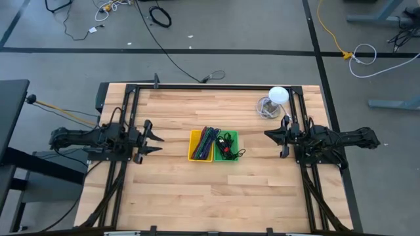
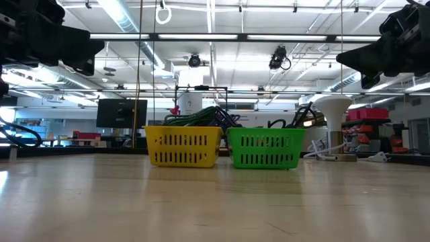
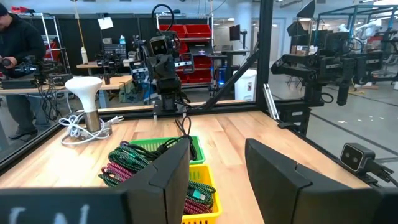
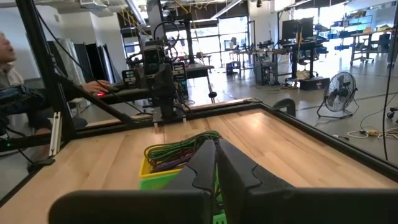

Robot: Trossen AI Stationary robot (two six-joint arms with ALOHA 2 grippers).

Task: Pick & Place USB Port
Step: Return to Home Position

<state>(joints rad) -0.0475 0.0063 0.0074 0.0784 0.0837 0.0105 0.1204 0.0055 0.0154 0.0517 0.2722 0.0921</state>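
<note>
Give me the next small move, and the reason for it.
Probably shut the left gripper, whose jaws stand open; the right gripper is shut. Both arms sit at the sides of the table, and the cables lie in the yellow basket and green basket.

A white mushroom-shaped desk lamp (image 1: 278, 96) stands on the pale wooden-plank table (image 1: 197, 190) near its far right corner, its white cord (image 3: 78, 127) lying in loose loops (right at the base). Beyond the table, a black floor fan (image 4: 337, 93) stands on grey floor, and a person in dark clothing (image 3: 15, 53) is at a workbench.
</note>
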